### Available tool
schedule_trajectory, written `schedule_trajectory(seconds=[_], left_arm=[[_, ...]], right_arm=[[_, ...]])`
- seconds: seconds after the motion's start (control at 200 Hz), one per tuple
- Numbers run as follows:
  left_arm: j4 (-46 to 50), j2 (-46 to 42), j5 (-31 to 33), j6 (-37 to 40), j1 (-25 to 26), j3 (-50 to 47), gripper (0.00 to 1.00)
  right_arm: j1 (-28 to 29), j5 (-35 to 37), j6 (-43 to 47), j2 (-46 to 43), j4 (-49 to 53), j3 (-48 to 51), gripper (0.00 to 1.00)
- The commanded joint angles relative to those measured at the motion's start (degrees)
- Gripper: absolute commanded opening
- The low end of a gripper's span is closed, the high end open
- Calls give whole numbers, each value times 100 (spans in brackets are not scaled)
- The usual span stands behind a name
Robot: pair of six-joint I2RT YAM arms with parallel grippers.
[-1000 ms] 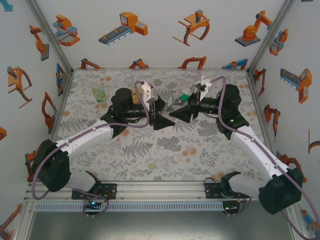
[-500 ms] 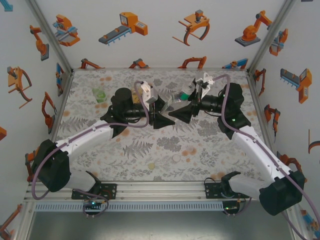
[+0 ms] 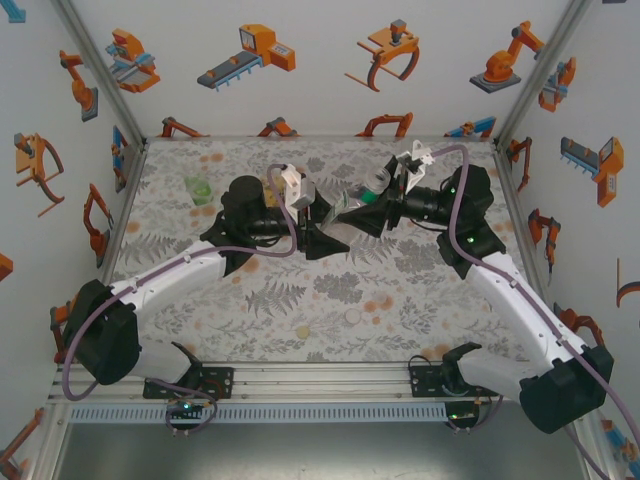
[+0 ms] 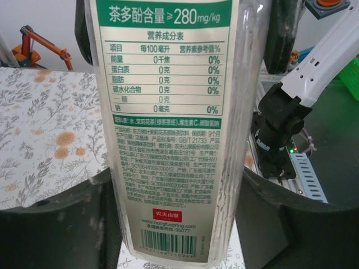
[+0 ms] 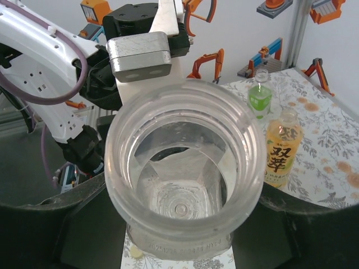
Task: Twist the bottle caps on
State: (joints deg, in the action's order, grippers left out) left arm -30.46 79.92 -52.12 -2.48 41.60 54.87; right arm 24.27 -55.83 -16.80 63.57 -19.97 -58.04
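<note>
A clear bottle [image 3: 350,206] with a green-and-white label [image 4: 168,112] hangs above the table's middle between both grippers. My left gripper [image 3: 333,222] [image 4: 174,224] is shut on its lower body, a dark finger [image 4: 56,224] pressing on each side. My right gripper [image 3: 364,208] [image 5: 182,224] is shut around the neck, so the uncapped mouth [image 5: 185,162] faces its camera. A green bottle [image 5: 259,98] [image 3: 197,188] and an amber bottle [image 5: 283,148] stand uncapped at the far left. A white cap [image 3: 352,316] and a pale yellow cap [image 5: 136,252] lie on the table.
The floral table [image 3: 250,300] is fenced by white walls and metal posts at the back and sides. Both arms meet near the centre, the left wrist camera mount [image 5: 140,56] close to the right gripper. The arm bases sit on a rail [image 3: 320,380] at the near edge.
The right gripper opened briefly and shut again on the bottle's neck. Its wrist has risen a little. The left arm has hardly moved.
</note>
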Motion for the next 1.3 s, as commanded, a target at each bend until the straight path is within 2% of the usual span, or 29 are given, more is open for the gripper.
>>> schedule_trajectory(seconds=[0.0, 0.411, 0.626, 1.106, 1.187, 1.297], left_arm=[[-286, -164, -51, -136, 3, 105, 73], [-505, 171, -22, -358, 293, 647, 74], [-642, 303, -4, -464, 369, 683, 65], [-439, 283, 73, -324, 376, 649, 55], [-508, 241, 157, -333, 366, 578, 53], [-461, 152, 314, -314, 341, 522, 52]], right_arm=[[70, -28, -45, -65, -86, -202, 46], [91, -32, -36, -27, -122, -160, 45], [92, -28, -34, -77, -113, -130, 45], [91, 3, -36, -106, -86, -127, 45], [89, 50, -20, -107, -41, -128, 49], [86, 167, 138, -168, 174, -142, 62]])
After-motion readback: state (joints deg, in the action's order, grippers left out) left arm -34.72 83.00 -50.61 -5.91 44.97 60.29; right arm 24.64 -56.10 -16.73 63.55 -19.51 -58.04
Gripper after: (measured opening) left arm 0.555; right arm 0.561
